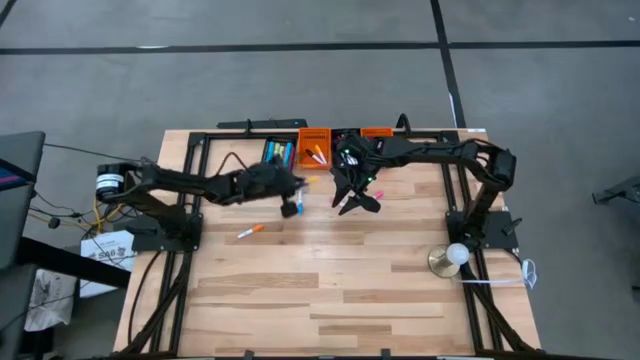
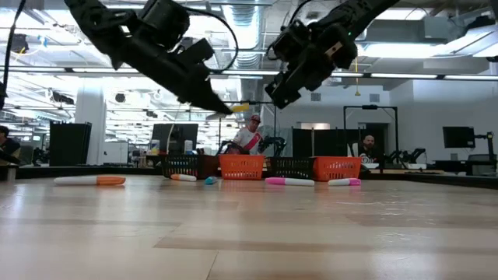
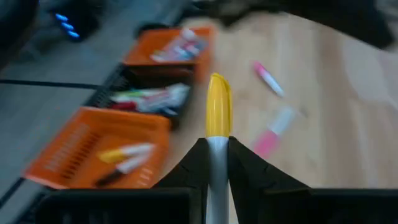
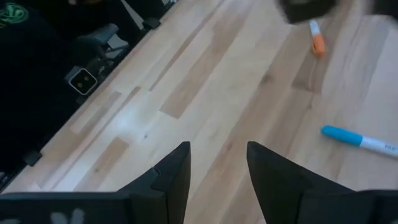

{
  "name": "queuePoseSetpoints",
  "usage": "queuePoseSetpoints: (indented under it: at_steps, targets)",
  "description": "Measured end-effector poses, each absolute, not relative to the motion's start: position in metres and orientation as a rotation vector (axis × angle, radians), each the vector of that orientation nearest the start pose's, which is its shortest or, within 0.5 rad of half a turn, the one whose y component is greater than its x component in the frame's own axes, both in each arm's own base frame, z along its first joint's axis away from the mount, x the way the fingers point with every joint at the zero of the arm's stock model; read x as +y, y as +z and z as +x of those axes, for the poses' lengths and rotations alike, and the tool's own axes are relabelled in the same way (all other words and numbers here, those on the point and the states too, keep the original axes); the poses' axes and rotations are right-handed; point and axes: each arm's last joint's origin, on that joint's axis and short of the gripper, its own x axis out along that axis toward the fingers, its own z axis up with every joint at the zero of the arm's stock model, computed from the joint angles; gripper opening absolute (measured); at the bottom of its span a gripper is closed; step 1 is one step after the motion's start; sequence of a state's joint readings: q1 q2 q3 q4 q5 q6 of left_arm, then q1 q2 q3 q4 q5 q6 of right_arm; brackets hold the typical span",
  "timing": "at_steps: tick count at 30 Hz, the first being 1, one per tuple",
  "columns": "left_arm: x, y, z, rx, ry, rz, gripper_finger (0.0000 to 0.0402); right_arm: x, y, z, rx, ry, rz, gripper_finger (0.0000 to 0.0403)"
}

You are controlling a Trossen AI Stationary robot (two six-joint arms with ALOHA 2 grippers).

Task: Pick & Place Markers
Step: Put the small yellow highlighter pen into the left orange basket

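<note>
My left gripper [image 1: 298, 184] hangs above the table just short of the bins and is shut on a marker with a yellow cap [image 3: 217, 102] and a white barrel. My right gripper [image 4: 217, 152] hovers open next to it, above bare wood, with nothing between its fingers. Loose markers lie flat on the table: a blue-capped one [image 4: 354, 138], an orange-capped one [image 1: 250, 231] and pink ones [image 2: 289, 181]. More markers lie inside the orange bin [image 3: 106, 146] and the black bin [image 3: 149, 99]. My left gripper pinches the marker's white barrel [image 3: 217, 149] between its two fingers. The marker lies along the fingers, and its yellow cap end [image 2: 240, 107] sticks out past the fingertips. It is lifted clear of the table, slanting slightly up toward its yellow cap end.
A row of small orange and black bins [image 1: 315, 146] stands at the table's far edge. A lamp with a round base [image 1: 452, 258] sits near the right arm's base. Bare wood stretches across the near half of the table [image 1: 330, 300].
</note>
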State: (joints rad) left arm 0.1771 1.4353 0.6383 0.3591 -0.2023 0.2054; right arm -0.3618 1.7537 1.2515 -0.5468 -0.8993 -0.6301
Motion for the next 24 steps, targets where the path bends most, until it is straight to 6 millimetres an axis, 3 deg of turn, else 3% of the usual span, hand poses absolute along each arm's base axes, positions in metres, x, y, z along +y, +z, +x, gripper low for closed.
queuePoseSetpoints:
  at_steps: [6,12,16,24]
  targets:
    - [0.107,0.192,0.282,0.369,0.509,0.115,0.0043,-0.093,0.232,0.339,0.628,0.749,0.030,0.0140]
    - [0.152,0.189,0.298,0.335,0.586,0.026,0.0044,-0.080,0.232,0.343,0.629,0.788,0.017,0.0135]
    - [0.167,0.193,0.310,0.301,0.607,0.021,0.0046,-0.072,0.232,0.344,0.630,0.810,0.010,0.0134]
    - [0.177,0.181,0.314,0.321,0.616,-0.050,0.0042,-0.050,0.231,0.346,0.659,0.875,0.013,0.0132]
